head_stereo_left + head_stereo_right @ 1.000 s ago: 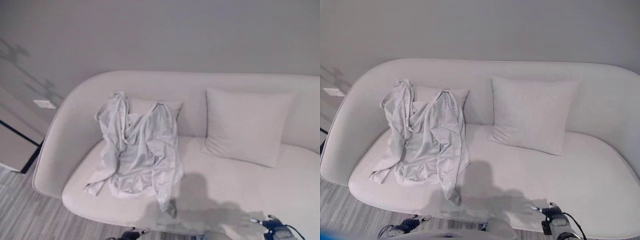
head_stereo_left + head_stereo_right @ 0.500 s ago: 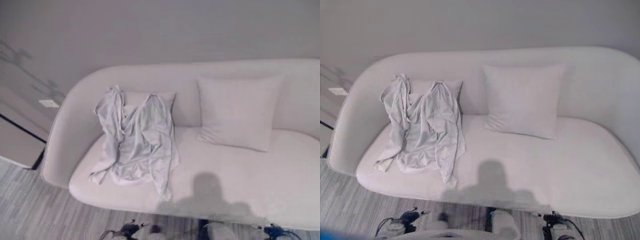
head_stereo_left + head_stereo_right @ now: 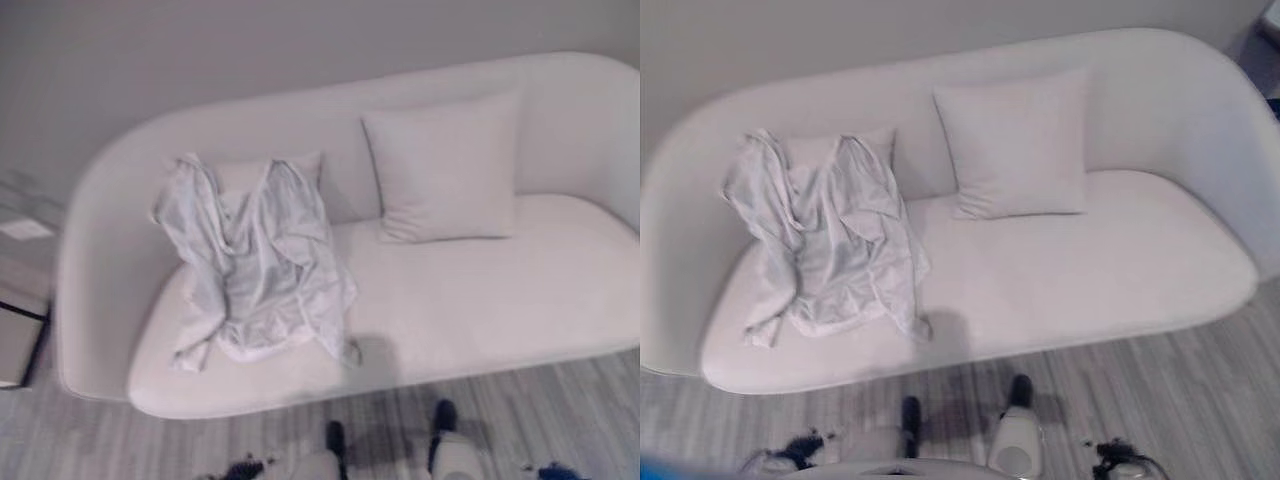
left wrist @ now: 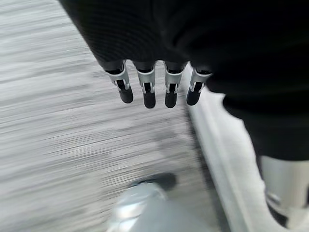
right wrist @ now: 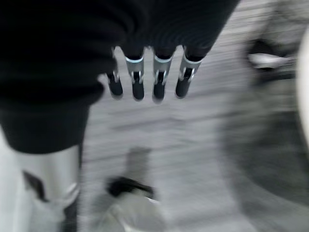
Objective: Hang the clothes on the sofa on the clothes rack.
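A: Nearest us, the left hand (image 4: 154, 87) hangs low over the striped wood floor (image 4: 58, 125), fingers straight and relaxed, nothing in them. The right hand (image 5: 147, 79) hangs the same way, loose and empty.

B: And the clothes?

A: The garment (image 3: 255, 265) lies crumpled at the sofa's left end, draped from the backrest down over the seat, one trailing corner near the front edge. The sofa (image 3: 1120, 270) is pale, rounded and smooth.

B: Risks?

A: It's thin, limp, heavily creased fabric. Pinch one fold and the rest could drag, slide off, or snag the small cushion (image 3: 240, 175) behind it. The bigger square pillow (image 3: 1015, 140) leans on the backrest, right of the garment.
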Robot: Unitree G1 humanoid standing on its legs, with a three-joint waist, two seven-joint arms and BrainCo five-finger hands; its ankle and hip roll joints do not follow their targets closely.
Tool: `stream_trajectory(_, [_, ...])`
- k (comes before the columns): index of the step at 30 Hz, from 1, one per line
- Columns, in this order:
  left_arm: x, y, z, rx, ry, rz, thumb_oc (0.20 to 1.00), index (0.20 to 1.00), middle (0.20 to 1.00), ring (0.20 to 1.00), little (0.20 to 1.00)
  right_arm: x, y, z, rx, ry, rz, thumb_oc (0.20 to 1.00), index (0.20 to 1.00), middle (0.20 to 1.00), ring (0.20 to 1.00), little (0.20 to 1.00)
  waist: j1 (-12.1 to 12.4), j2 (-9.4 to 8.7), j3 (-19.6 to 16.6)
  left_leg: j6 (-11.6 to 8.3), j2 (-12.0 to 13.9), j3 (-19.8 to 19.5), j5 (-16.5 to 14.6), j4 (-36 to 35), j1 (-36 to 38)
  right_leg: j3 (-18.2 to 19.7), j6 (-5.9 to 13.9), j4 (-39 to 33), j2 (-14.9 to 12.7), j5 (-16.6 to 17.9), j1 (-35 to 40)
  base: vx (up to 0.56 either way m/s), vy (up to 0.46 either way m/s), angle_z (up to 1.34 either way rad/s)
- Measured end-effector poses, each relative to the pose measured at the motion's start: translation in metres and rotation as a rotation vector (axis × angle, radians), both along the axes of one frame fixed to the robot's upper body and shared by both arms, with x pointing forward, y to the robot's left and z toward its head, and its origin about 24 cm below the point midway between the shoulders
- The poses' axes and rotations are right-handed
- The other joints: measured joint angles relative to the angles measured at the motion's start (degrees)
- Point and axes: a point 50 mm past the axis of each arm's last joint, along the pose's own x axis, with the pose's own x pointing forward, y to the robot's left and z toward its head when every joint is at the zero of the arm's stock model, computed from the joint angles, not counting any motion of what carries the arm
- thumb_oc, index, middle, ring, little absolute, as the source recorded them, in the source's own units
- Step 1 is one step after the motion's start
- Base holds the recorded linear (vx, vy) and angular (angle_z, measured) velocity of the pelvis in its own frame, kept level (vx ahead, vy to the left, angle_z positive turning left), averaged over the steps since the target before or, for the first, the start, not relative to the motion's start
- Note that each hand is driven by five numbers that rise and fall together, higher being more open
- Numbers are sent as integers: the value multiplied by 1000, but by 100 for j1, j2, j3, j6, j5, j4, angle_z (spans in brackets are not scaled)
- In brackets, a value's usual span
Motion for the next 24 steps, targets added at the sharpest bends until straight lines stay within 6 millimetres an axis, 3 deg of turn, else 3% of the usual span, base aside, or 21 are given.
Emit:
stream_trajectory(2, [4,-2,0,-8,-15,9,1000,1000,1000,1000,1000,2,-1,0,-1,-2,-2,1000,1000,1000,1000,1000,8,137,8,118,140,19,78,-121,-60,114,204,467,168,13,-93,-95,173,-30])
stream_trajectory(3, [-3,0,-1,-5,10,15,1000,1000,1000,1000,1000,4,0,1,-1,-5,3,1000,1000,1000,1000,1000,117,188,-16,132,228,34,90,-253,-36,215,286,1374,331,-267,-155,-92,105,-33])
stream_trajectory(4, [-8,2,-2,2,33,15,1000,1000,1000,1000,1000,6,0,1,-5,-5,10,1000,1000,1000,1000,1000,234,166,-37,142,265,126,98,-305,15,-72,204,1919,256,-546,-207,-40,46,-59])
stream_trajectory(5, [-18,4,-4,9,66,18,1000,1000,1000,1000,1000,5,-2,1,-13,2,8,1000,1000,1000,1000,1000,405,58,-111,144,222,332,100,-424,68,-483,202,2014,147,-763,-29,17,-8,-54])
stream_trajectory(6, [-32,6,-6,10,102,31,1000,1000,1000,1000,1000,12,-4,3,-19,-16,10,1000,1000,1000,1000,1000,413,8,-167,127,149,302,109,-429,-12,-578,204,1665,153,-810,238,47,-25,-34])
stream_trajectory(7, [-35,3,-7,1,112,37,1000,1000,1000,1000,1000,17,-7,5,-29,-31,14,1000,1000,1000,1000,1000,379,-2,-198,39,148,238,165,-441,-52,-546,62,1097,309,-871,458,58,-43,4])
stream_trajectory(8, [-38,-4,-10,-19,121,36,1000,1000,1000,1000,1000,23,-11,8,-41,-46,20,1000,1000,1000,1000,1000,340,150,-220,-1,189,113,154,-531,-65,-506,117,787,471,-874,564,81,-54,8])
stream_trajectory(10, [-41,-13,-13,-43,124,36,1000,1000,1000,1000,1000,26,-17,11,-57,-57,22,1000,1000,1000,1000,1000,357,192,-273,-177,205,148,121,-631,-6,-539,112,570,505,-856,588,109,-48,-7])
stream_trajectory(12, [-41,-24,-16,-71,122,34,1000,1000,1000,1000,1000,20,-25,13,-77,-41,24,1000,1000,1000,1000,1000,294,302,-409,-224,249,148,139,-659,101,-565,99,450,555,-708,776,71,-24,-4])
stream_trajectory(14, [-38,-30,-16,-86,113,4,1000,1000,1000,1000,1000,6,-25,10,-75,-2,24,1000,1000,1000,1000,1000,276,221,-662,-292,226,146,92,-645,77,-564,99,334,544,-708,772,46,-7,-1])
stream_trajectory(16, [-31,-32,-16,-89,98,-27,1000,1000,1000,1000,1000,2,-24,9,-77,18,50,1000,1000,1000,1000,1000,273,205,-739,-295,213,144,87,-607,71,-561,104,313,534,-703,783,73,-3,-12])
stream_trajectory(17, [-30,-32,-15,-82,102,-56,1000,1000,1000,1000,1000,-5,-18,5,-63,46,76,1000,1000,1000,1000,1000,273,104,-868,-297,187,142,86,-662,77,-530,206,137,546,-607,880,85,3,-12])
stream_trajectory(20, [-27,-32,-15,-73,104,-89,1000,1000,1000,1000,1000,-8,-10,2,-44,62,90,1000,1000,1000,1000,1000,202,2,-976,-287,126,141,93,-694,152,-509,185,-9,523,-472,1003,42,-2,-1])
stream_trajectory(24, [-30,-34,-16,-63,122,-135,1000,1000,1000,1000,1000,-4,-5,1,-27,63,141,1000,1000,1000,1000,1000,152,131,-1060,-189,73,129,164,-811,279,-486,188,-111,511,-356,1130,38,-30,3])
